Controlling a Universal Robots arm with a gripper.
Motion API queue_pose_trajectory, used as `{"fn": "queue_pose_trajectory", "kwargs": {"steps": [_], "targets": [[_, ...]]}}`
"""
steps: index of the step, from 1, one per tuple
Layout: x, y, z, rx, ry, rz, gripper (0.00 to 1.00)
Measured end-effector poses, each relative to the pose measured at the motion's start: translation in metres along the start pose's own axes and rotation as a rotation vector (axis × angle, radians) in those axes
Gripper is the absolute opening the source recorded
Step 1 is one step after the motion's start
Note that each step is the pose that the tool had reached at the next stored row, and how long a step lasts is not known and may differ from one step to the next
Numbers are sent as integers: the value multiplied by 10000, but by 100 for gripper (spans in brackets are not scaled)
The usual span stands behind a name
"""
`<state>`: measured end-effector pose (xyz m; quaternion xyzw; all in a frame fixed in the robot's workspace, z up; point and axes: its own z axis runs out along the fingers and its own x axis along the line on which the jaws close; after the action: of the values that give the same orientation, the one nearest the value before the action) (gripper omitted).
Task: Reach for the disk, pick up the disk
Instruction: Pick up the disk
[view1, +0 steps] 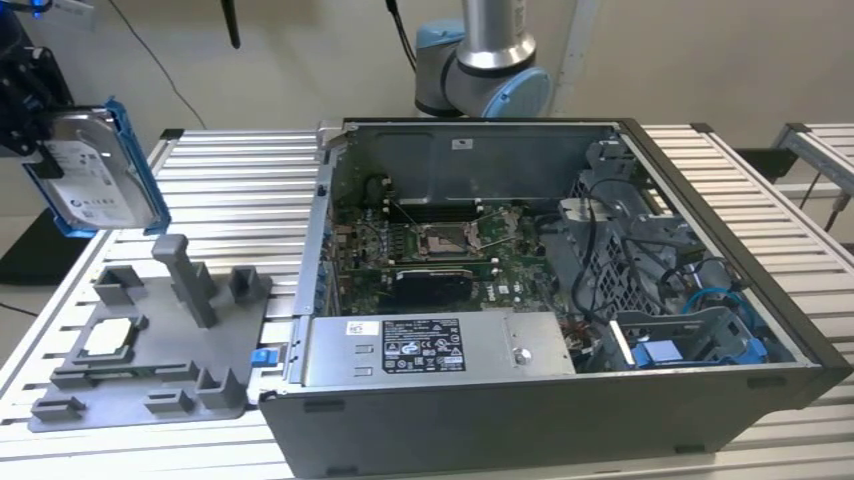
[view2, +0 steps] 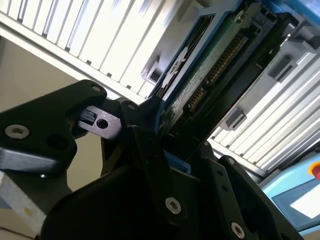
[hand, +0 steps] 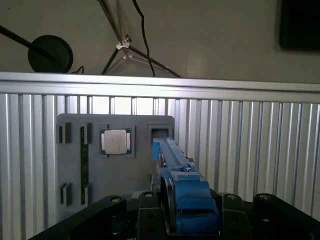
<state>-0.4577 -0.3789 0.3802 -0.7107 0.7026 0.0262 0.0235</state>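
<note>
- Slatted metal table (view1: 234, 190) carries an open computer case (view1: 534, 430) and a grey tray (view1: 154, 370).
- Claw (view1: 38, 135) is clamped tight on the disk (view1: 96, 170).
- Disk hangs on edge in the air above the tray, clear of it, at the exterior view's left.

I see the disk (view1: 91, 165) as dull silver-grey metal under a smooth white paper label, edged with glossy blue plastic rails. Its bare green circuit board and metal connector pins show in the second wrist view against the matt black gripper (view2: 175, 160). My table (view1: 227, 190) is ribbed bright aluminium with a satin sheen, the tray (view1: 174, 350) matt grey plastic, the chip (hand: 116, 141) silvery metal, and the computer case (view1: 534, 430) dark, matt painted metal outside and bare grey sheet metal inside.
</note>
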Motion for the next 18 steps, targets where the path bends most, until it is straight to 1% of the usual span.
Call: {"fn": "queue_pose_trajectory", "kwargs": {"steps": [12, 18], "targets": [[-12, 0, -176, 0, 0, 0, 0], [-17, 1, -249, 1, 0, 0, 0]]}}
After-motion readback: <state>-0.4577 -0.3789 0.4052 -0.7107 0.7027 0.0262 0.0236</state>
